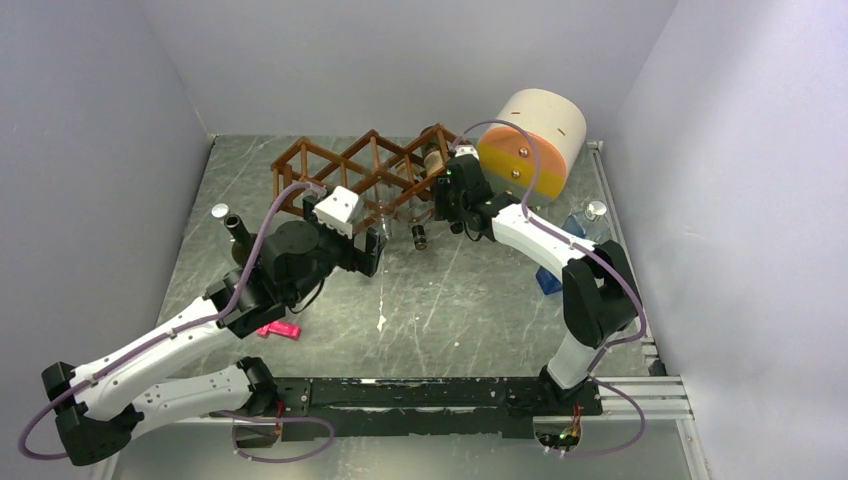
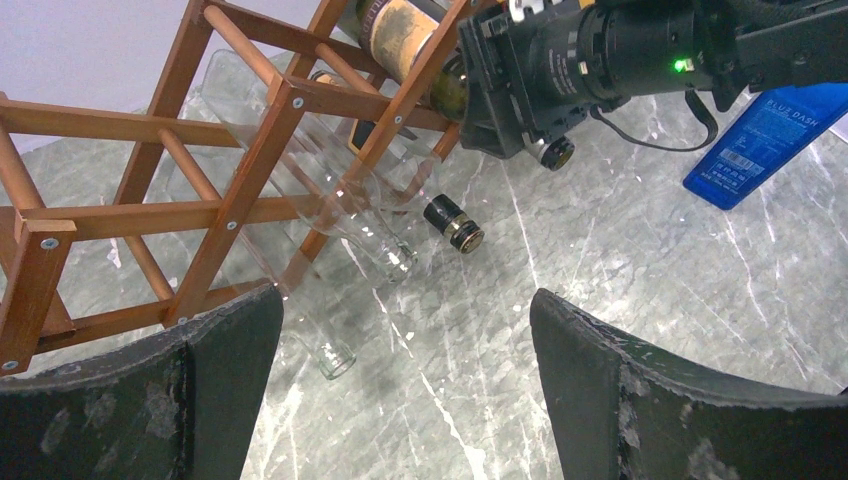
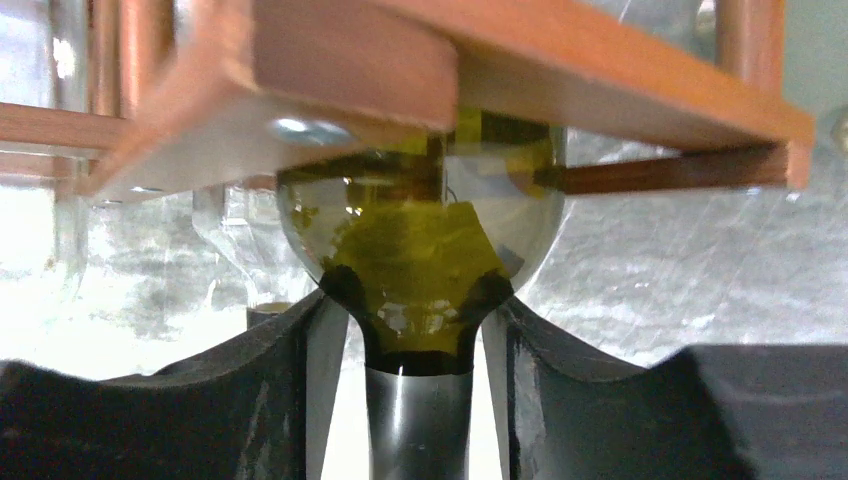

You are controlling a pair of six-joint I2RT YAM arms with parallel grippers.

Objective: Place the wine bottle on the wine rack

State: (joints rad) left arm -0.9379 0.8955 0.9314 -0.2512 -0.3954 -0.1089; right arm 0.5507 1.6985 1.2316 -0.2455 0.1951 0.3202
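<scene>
The dark green glass wine bottle [image 3: 420, 250] lies in the 3 o'clock end cell of the reddish-brown wooden lattice wine rack [image 1: 340, 165]. The right hand [image 3: 415, 310] straddles its neck, half spread and just clear of the glass. The left hand [image 2: 405, 300] gapes wide, empty.

Soft even light; wine bottle [image 3: 420, 260] close-up blurred, glare behind.

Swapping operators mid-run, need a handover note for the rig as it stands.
Claws: left claw open, empty, in front of the rack; right claw half open around the bottle neck, gaps either side.
Bottle lies in the rack's right-end cell, neck out toward the arms.
Done: bottle racked.
Left: back the right claw off the neck, check that the bottle stays put.
</scene>
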